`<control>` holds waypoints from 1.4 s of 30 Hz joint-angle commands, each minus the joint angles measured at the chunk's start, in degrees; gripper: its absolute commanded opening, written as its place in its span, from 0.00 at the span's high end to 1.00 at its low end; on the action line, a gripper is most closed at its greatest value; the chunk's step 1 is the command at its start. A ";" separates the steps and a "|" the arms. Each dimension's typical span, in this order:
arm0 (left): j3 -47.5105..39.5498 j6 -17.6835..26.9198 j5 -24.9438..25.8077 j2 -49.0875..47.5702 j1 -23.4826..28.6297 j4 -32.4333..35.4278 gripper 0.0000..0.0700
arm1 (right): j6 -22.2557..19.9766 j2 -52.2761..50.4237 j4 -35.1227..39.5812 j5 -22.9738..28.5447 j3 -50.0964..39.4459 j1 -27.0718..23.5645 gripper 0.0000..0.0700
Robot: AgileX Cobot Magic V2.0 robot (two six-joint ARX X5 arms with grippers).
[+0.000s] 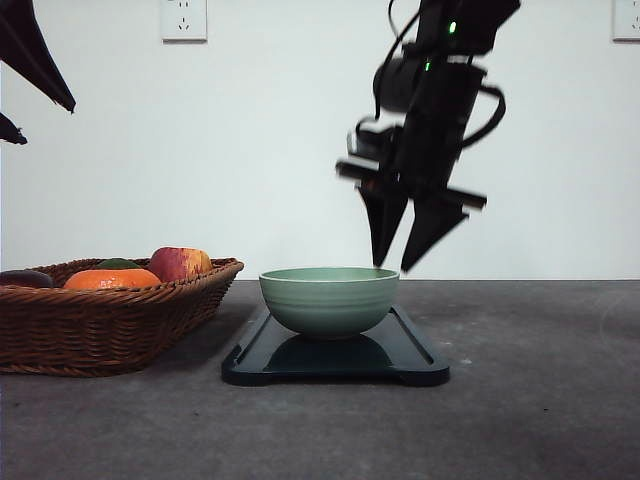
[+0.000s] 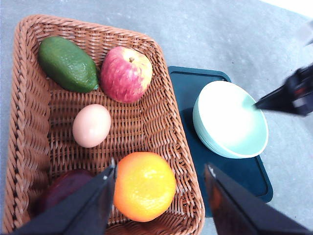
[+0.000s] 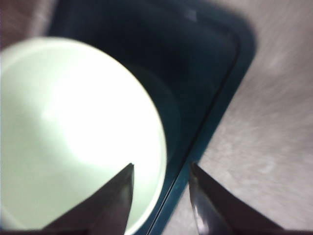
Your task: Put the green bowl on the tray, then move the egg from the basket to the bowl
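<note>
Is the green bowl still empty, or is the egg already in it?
Empty. The green bowl shows a bare interior on the tray; the egg lies in the basket.

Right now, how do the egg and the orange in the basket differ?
The egg is pale pinkish-beige and oval; the orange is bright orange and rounder. The egg is smaller and lies mid-basket; the orange sits against the basket rim near the tray. Both lie loose, ungripped.

bare lab-like test bench: grey tabletop, blank white wall, wall sockets
</note>
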 commanded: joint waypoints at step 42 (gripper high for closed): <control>2.86 3.56 0.09 2.23 -1.90 -0.30 0.50 | 3.42 -77.13 30.78 1.46 -69.30 3.30 0.70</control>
